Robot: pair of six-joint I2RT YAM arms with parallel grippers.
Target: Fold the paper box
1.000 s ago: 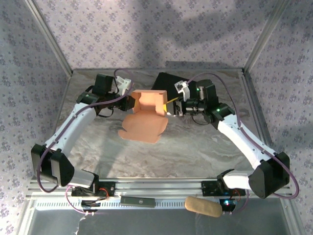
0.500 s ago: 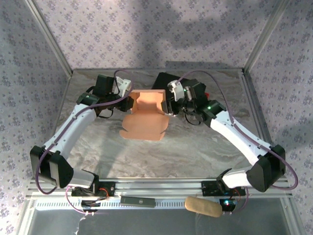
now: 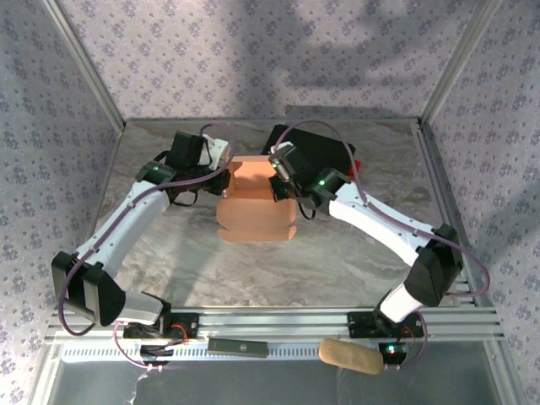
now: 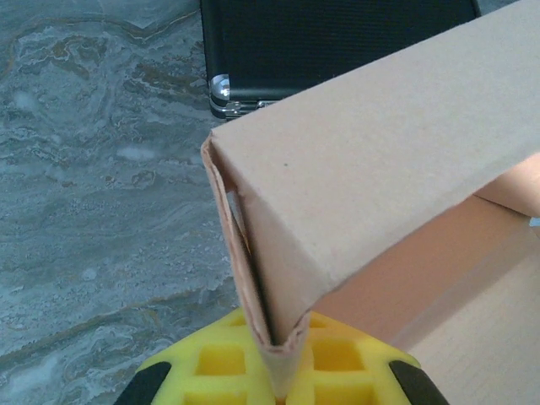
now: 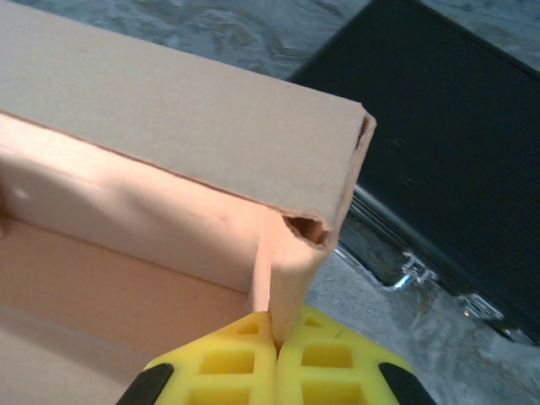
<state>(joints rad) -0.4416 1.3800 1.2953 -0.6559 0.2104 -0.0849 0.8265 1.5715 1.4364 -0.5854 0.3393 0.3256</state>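
Observation:
The salmon-pink paper box (image 3: 253, 211) is held up above mid-table, its back and side walls standing up and a flat flap spread toward me. My left gripper (image 3: 226, 177) is shut on the box's left wall. In the left wrist view the yellow fingers (image 4: 211, 371) pinch the doubled cardboard corner (image 4: 283, 337) of the box (image 4: 380, 152). My right gripper (image 3: 278, 184) is shut on the right wall. In the right wrist view the gripper (image 5: 275, 337) clamps the folded corner edge of the box (image 5: 169, 126).
A black hard case (image 3: 325, 152) lies right behind the box, close to the right arm; it appears as case (image 4: 337, 42) and case (image 5: 447, 169) in the wrist views. A tan pad (image 3: 350, 356) and a dark bar (image 3: 238, 346) rest on the near rail. Marble tabletop (image 3: 337, 261).
My right gripper has moved left onto the box's right wall and shut on it. The box has shifted slightly and its front flap lies flatter. The left gripper keeps its hold.

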